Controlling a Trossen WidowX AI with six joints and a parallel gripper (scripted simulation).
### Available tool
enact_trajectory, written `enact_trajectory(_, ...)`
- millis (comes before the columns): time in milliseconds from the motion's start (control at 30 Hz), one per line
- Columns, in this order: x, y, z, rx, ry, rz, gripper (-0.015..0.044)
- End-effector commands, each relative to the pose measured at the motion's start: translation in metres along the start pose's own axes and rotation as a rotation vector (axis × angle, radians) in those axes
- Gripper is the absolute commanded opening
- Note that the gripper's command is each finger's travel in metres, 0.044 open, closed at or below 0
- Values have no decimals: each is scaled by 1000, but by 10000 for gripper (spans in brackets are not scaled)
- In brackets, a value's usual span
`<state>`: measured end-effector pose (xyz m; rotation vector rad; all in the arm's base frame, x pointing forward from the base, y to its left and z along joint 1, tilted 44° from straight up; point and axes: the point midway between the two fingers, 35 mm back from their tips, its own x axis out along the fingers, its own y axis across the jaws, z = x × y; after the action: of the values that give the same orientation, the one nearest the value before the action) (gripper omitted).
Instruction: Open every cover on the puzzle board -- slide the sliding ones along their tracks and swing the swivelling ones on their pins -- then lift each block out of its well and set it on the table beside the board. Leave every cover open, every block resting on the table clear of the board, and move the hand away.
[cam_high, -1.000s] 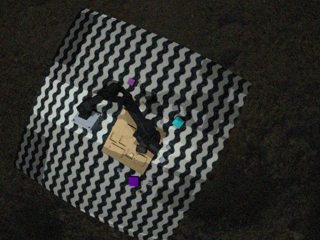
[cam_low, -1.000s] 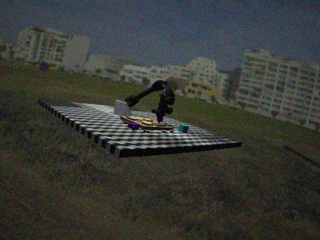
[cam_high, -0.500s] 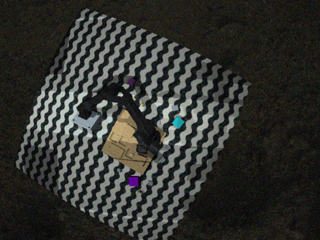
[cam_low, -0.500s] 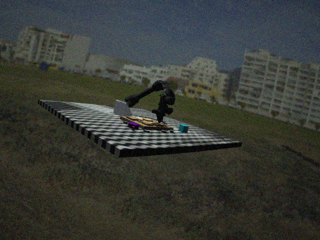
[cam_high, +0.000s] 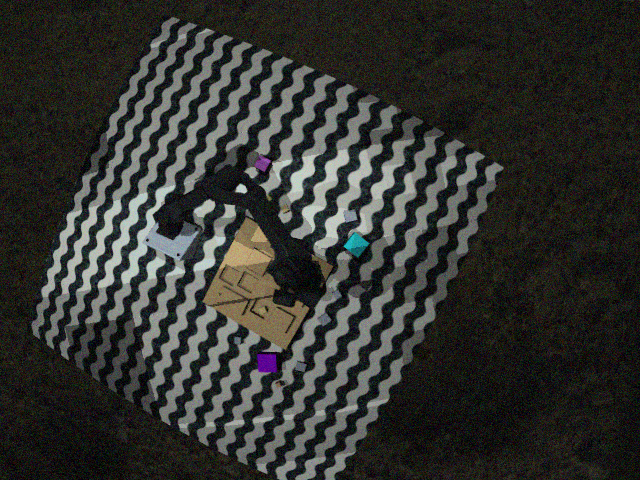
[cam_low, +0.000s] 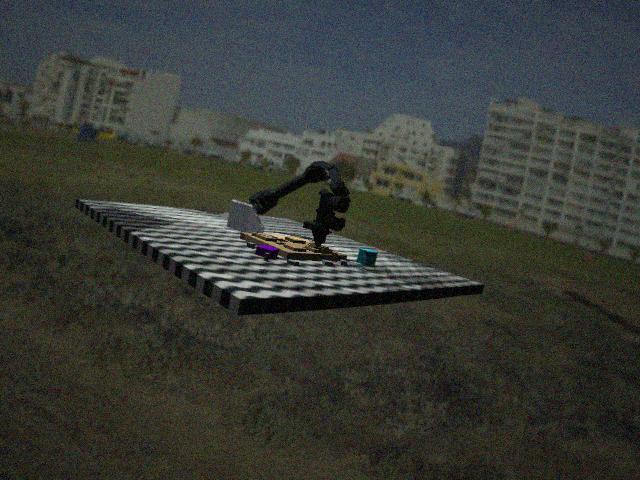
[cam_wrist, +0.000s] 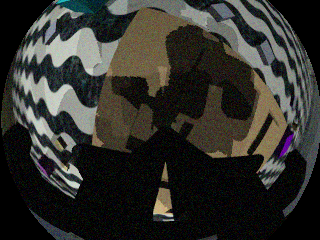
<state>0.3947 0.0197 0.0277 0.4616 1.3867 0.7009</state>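
tool (cam_high: 285, 298): pinched fully closed, nothing in it — tip low over the board, frame centre
board (cam_high: 242, 289): tan, mid-frame on the bench (cam_high: 413, 206)
tip: push the cover along its track, gently

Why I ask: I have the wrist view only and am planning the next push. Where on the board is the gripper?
Observer: The gripper is shut and empty, pointing down low over the board, near the edge facing the teal block.
Operator: Any other blocks out?
Observer: A purple block lies on the table off the board's lower corner in the top view.
Operator: More?
Observer: A smaller purple one sits beyond the arm, apart from the board.
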Motion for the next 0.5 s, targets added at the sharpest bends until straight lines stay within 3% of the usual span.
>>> enact_trajectory(0,2,0,-2,7,6,3,0)
enact_trajectory(467,5,6,-7,7,6,3,0)
